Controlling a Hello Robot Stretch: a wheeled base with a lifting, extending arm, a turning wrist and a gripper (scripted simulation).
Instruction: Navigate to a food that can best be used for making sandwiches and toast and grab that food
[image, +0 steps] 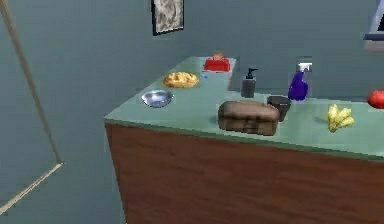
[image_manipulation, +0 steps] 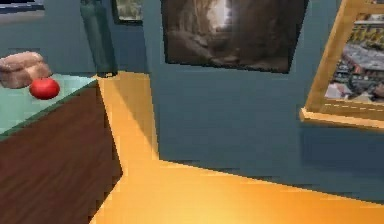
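Forward view: a green countertop (image: 200, 125) on a counter with a dark wood front stands against teal walls, with a small framed picture (image: 165, 15) high on the wall behind. The bread loaf (image: 248, 116), dark brown, lies near the counter's front edge, about the middle of the top. A dark cup (image: 279, 105) stands just beside it on the view's right, a soap dispenser (image: 248, 84) behind it, and a blue spray bottle (image: 299, 83) farther right. A metal bowl (image: 156, 98), a yellow-filled plate (image: 181, 79) and a red box (image: 217, 65) sit toward the left and back. Bananas (image: 339, 118) lie right of the loaf.

Arm side view: a corner of the same green top fills the left, carrying a red round fruit (image_manipulation: 43, 88) and, just behind it, a pale brown rounded lump (image_manipulation: 22, 68) that may be bread. Here an orange floor (image_manipulation: 200, 190), a tall dark green cylinder (image_manipulation: 98, 40) and a large dark wall picture (image_manipulation: 235, 35) appear.

The gripper's state cannot be told
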